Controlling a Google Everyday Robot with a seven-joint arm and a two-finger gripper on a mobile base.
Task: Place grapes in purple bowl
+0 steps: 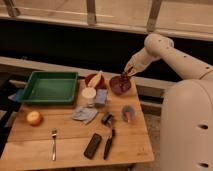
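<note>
Hovering well above the small round dull-purple bowl [120, 84], the robot's hand [128, 71] leaves me unable to tell its grip. From the left on the wooden desk [70, 145]: green plastic tray [50, 87], round orange-yellow fruit [34, 117], metal fork [54, 144], red-brown bowl [94, 79]. Dark red-purple grapes [119, 83] seem to lie inside the purple bowl.

White rounded arm [165, 50], bulky white base [187, 125], dark pincer [127, 73] over table's far edge.
</note>
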